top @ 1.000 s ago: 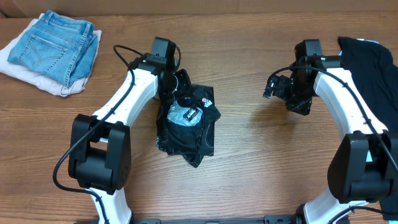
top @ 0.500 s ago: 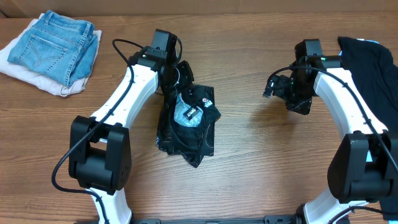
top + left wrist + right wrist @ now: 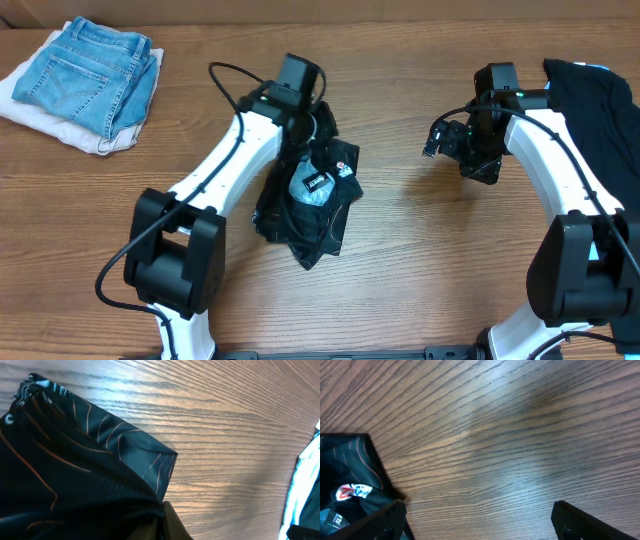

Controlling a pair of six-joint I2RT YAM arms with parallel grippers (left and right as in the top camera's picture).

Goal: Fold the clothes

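Black jersey (image 3: 320, 218) dragged right — left fingers (image 3: 176, 527) pinching it | right fingers (image 3: 590, 522) wide, unmoved

Overhead top-down; wrist views close above table (image 3: 400, 280) (jersey (image 3: 330, 225) shared)

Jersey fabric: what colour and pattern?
The jersey is black with thin orange contour lines; left wrist view shows it best.

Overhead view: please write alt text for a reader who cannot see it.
The left gripper pinches the top of a crumpled black jersey mid-way across a wooden table, while the right gripper hangs open to its right. Folded blue jeans lie at the far left corner, a black garment at the far right.
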